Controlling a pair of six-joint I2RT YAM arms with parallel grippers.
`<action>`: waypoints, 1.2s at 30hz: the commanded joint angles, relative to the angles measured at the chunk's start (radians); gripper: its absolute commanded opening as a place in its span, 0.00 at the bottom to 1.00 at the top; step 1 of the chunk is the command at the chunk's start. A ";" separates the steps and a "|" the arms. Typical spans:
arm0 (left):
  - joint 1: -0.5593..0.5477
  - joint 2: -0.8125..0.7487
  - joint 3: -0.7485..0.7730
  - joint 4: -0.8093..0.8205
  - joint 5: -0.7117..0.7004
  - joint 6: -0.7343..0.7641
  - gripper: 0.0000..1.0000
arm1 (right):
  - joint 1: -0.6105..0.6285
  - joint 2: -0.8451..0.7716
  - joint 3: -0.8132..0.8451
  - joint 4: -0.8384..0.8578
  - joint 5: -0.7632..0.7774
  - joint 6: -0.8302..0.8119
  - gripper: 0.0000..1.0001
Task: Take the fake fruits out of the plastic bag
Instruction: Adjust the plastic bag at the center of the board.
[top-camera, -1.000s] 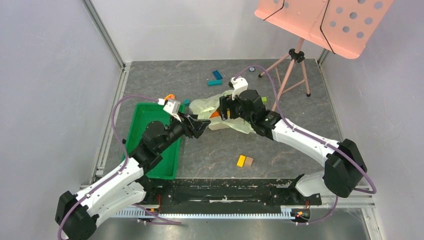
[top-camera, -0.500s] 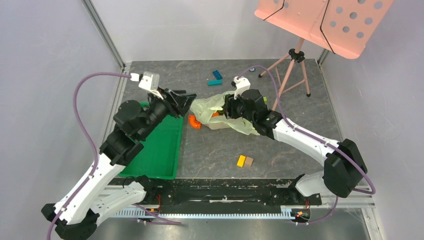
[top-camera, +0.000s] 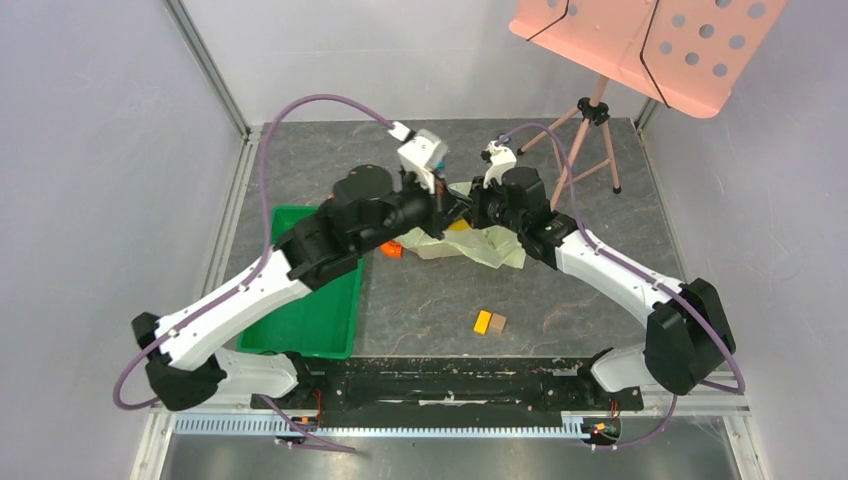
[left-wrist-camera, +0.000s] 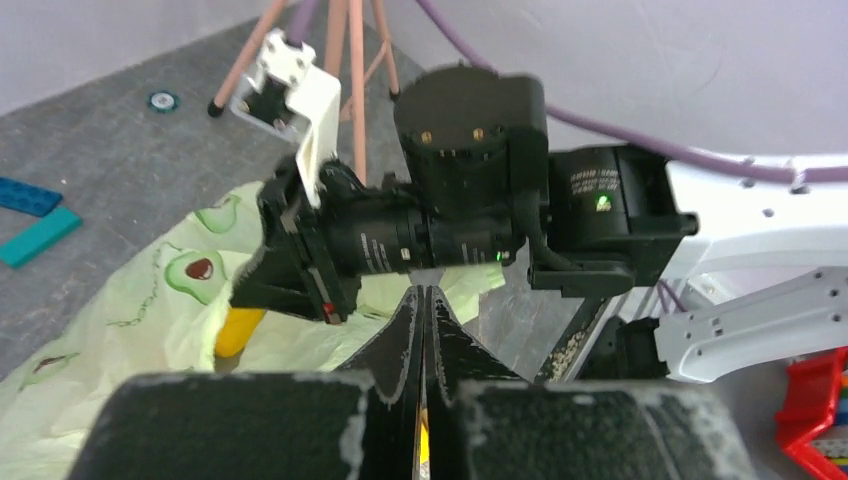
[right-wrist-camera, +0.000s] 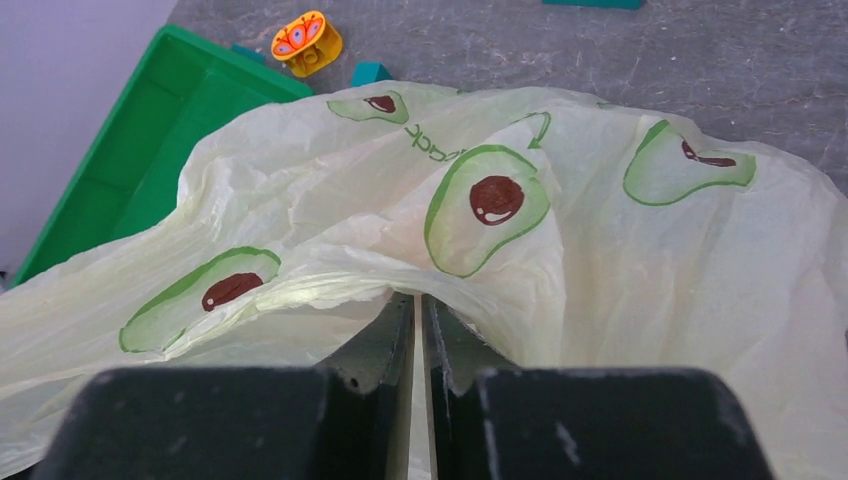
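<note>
desk (top-camera: 560, 290): carries the plastic bag (top-camera: 500, 250) mid-surface, under both arms.
right hand (right-wrist-camera: 416, 300): pinching the bag's film.
left hand (left-wrist-camera: 424, 295): pressed together, nothing visibly held.
yellow fruit (left-wrist-camera: 236, 332): peeking from the bag.
step: opening the bag.
next: probably lift the film so the fruit slides out.

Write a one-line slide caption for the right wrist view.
Right gripper pinches a fold of the avocado-print plastic bag; green tray lies beyond at upper left.
</note>
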 joint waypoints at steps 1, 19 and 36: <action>-0.043 0.081 0.094 -0.053 -0.058 0.077 0.02 | -0.059 -0.031 0.011 0.072 -0.135 0.050 0.07; -0.038 0.291 -0.030 -0.059 -0.235 0.030 0.02 | -0.110 -0.023 -0.018 0.090 -0.208 0.072 0.00; 0.060 0.371 -0.205 0.095 -0.346 -0.041 0.02 | -0.110 -0.036 -0.023 0.048 -0.134 0.037 0.00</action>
